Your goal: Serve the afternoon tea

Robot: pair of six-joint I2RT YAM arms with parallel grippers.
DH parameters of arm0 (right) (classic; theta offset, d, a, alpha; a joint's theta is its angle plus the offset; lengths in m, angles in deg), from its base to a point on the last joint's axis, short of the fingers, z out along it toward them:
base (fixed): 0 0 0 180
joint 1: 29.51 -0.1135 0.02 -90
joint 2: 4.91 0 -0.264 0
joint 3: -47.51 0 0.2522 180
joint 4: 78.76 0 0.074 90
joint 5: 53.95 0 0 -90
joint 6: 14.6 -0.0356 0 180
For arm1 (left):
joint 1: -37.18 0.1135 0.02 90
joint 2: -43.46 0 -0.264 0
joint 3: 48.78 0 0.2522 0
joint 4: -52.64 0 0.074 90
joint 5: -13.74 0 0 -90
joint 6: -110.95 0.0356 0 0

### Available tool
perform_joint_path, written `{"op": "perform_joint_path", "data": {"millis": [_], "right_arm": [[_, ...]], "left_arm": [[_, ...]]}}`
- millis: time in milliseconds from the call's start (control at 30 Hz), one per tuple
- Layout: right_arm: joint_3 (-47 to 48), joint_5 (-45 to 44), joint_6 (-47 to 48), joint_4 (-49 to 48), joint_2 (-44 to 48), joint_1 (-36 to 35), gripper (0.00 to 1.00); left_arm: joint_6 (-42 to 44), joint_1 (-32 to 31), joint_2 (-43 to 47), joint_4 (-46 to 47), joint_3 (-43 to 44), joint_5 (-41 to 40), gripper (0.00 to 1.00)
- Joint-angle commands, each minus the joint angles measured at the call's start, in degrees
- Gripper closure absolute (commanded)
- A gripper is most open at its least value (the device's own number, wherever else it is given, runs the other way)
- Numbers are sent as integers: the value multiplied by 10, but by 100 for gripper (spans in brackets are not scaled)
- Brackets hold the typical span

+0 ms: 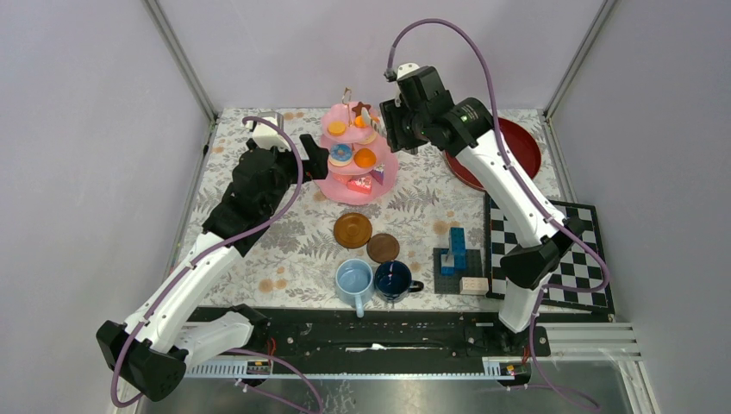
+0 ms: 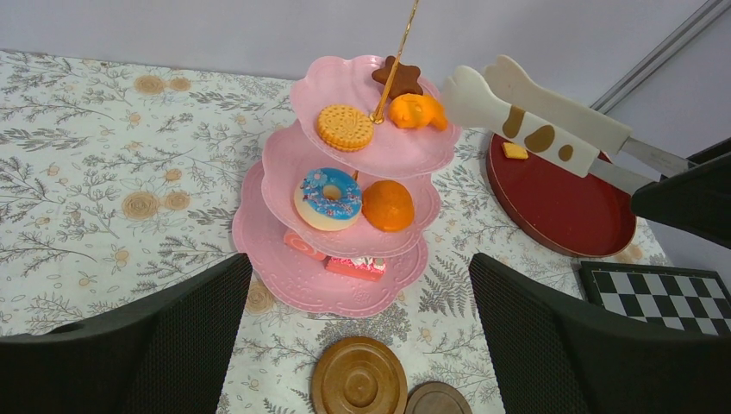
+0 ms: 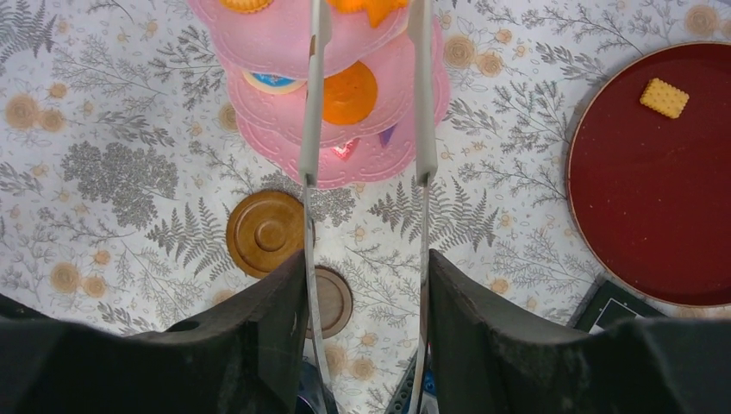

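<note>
The right gripper is clamped on a pair of tongs. Its two black fingers press the thin metal arms from both sides, w/ the arms running out between them. The tongs' white, brown-spotted tips reach the top tier of the pink stand, right by the orange pastry. The tips sit a bit apart, and I can't tell whether they touch it.

The left gripper is spread wide w/ nothing in it. It hangs near the stand's left side, facing it, touching nothing.

The stand is toward the back-centre of the table.
- Top tier: a round biscuit, a brown star & the orange pastry.
- Mid tier: a blue-iced donut next to an orange bun.
- Bottom tier: a couple of pink bits.

In front of the stand, apart from it, lie two brown saucers, the larger saucer just beside the smaller saucer. Nearer the arm bases, the light-blue mug & dark-blue mug stand side by side.

At back right is a red tray w/ one square biscuit on it. A blue block stack & a chequered board are on the right.
</note>
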Motion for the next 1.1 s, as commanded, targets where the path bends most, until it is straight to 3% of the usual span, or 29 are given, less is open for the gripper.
{"op": "perform_joint_path", "data": {"millis": [0,133,333,467,700,1067], "right_arm": [[-18,-45,-4,-25,42,-5,46],[-94,-117,-1,-36,90,14,47],[-295,-48,-23,-138,177,174,49],[-358,-26,-17,-177,168,248,49],[-346,62,-4,-225,84,335,46],[-248,94,15,-226,-72,353,43]], "left_arm": [[-5,3,4,27,0,6,1],[-6,2,4,27,-1,8,1],[-6,1,2,28,0,11,1],[-6,0,2,28,0,10,1],[-5,-1,-1,28,-1,9,1],[-2,-3,-5,28,-1,4,1]]}}
